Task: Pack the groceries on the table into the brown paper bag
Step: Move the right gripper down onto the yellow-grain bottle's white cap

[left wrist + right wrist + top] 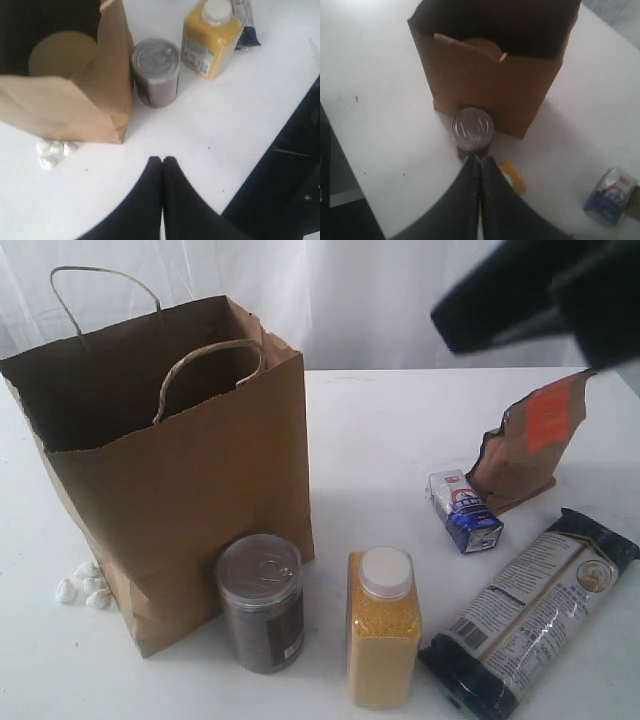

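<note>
The brown paper bag (170, 470) stands upright and open at the table's left. A round olive lid (62, 52) shows inside it, as of the jar. In front of the bag stand the silver pull-tab can (262, 600) and the yellow-grain bottle (383, 640). Further right are the blue-white carton (465, 510), the brown orange-labelled pouch (530, 440) and the long dark-blue packet (530, 610), which lies flat. My left gripper (162, 160) is shut and empty over bare table (210, 130) near the bag's corner. My right gripper (480, 160) is shut and empty, high above the can (473, 127).
A few white pebbles (85, 583) lie by the bag's left foot. A dark blurred arm (540, 300) hangs across the top right of the exterior view. The table's edge (280, 135) runs close to my left gripper, with dark floor beyond it.
</note>
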`<state>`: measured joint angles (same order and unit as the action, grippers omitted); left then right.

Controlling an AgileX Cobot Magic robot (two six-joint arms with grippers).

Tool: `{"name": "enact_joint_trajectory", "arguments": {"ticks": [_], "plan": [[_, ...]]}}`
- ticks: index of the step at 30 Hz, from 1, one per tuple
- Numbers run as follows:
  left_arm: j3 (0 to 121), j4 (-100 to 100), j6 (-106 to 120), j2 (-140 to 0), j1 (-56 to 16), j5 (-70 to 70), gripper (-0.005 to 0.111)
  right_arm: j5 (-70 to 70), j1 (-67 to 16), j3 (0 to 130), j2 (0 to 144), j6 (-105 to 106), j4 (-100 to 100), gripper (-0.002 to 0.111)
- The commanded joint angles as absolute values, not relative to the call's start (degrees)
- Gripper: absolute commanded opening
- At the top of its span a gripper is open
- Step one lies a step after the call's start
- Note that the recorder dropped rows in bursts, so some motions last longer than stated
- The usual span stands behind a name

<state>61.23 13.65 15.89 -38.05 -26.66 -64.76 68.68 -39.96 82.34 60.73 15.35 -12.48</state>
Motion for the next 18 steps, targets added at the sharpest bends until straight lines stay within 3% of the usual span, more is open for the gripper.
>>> {"name": "enact_joint_trajectory", "arguments": {"ticks": [1, 9, 18], "plan": [[53.03, 11.84, 8.24, -28.49, -26.98, -62.38, 0.0, 62.95, -39.98, 71.08, 56.94, 9.55, -11.97, 0.0], [44.24, -1.34, -5.66, -13.97, -26.98, -59.12, 0.0, 51.48, -39.98, 58.3, 54.28, 8.24, -13.78, 0.0], [38.37, -7.71, -10.55, -10.26, -26.98, -48.5, 0.0, 44.62, -39.98, 54.6, 54.28, 8.1, -13.78, 0.0]]}}
